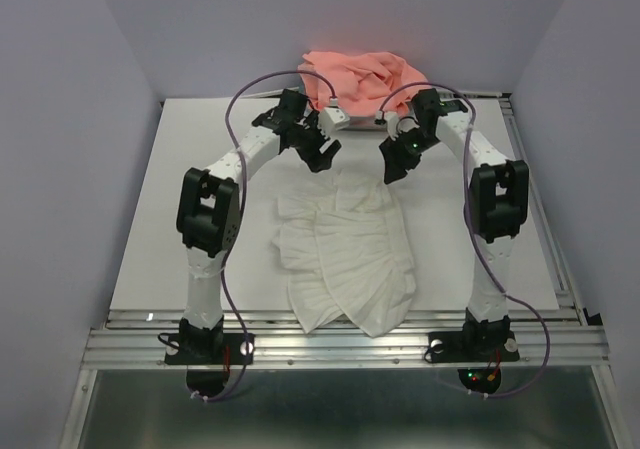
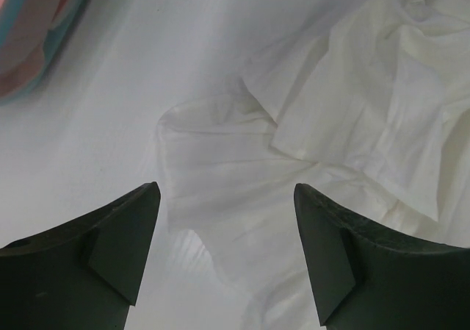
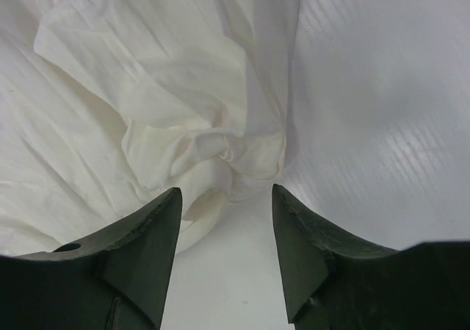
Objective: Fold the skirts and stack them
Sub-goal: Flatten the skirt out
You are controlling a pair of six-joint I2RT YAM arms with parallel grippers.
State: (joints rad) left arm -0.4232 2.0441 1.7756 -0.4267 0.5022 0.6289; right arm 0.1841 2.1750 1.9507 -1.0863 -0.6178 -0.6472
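One high fixed view, two close wrist views
The table is viewed from above and behind the arm bases, facing forward and down; the white skirt, shared by all views, is seen closely past the left gripper and right gripper.

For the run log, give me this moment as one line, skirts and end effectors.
white skirt: spread, unfolded; pink skirt: heaped at back; left end effector: open; right end effector: closing
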